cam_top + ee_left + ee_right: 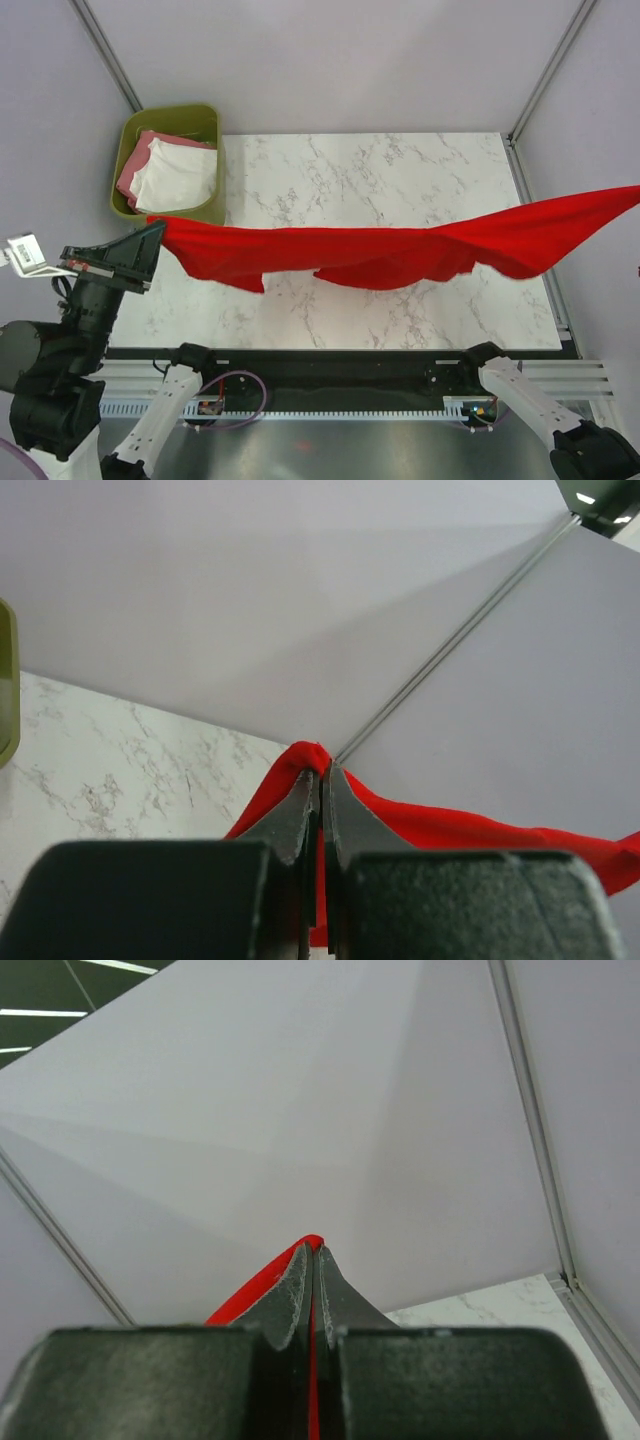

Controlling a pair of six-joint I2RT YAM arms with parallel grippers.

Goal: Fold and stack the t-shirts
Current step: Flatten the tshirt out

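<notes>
A bright red t-shirt (380, 255) hangs stretched in the air above the marble table (380, 165), sagging in the middle. My left gripper (158, 232) is shut on its left end; in the left wrist view the red t-shirt (450, 825) bunches over the closed left gripper (322, 772). The shirt's right end runs off the right edge of the top view, where my right gripper is out of frame. In the right wrist view the right gripper (315, 1246) is shut on a thin fold of the red t-shirt (255, 1285). A white t-shirt (182, 175) and a pink t-shirt (133, 165) lie in the bin.
The olive-green bin (205, 112) stands at the table's back left corner, just behind the shirt's left end, and its rim also shows as the green bin (6, 680) in the left wrist view. Grey walls and metal frame posts (545, 70) enclose the table.
</notes>
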